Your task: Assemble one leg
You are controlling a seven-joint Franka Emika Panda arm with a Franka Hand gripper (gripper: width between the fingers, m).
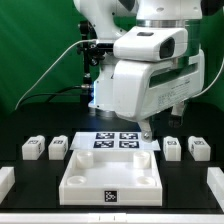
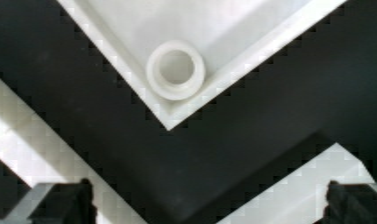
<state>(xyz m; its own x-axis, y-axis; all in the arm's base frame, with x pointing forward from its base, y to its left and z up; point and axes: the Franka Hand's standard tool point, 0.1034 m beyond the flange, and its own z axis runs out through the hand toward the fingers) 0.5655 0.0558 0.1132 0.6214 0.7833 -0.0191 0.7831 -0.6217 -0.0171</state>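
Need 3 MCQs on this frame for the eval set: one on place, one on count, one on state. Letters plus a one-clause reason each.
1. Where is the marker board?
A) on the table just beyond the tabletop, between two pairs of legs
B) lying inside the tabletop
C) at the exterior view's far left edge

2. How many loose legs are on the table?
A) two
B) four
C) six

3. What state is the hand in?
A) shut on a leg
B) shut on the tabletop's rim
C) open and empty

Key:
1 A, it lies flat past the tabletop with legs on either side.
2 B, two at the exterior view's left, two at its right.
3 C, the wrist view shows the fingers wide apart with nothing between.
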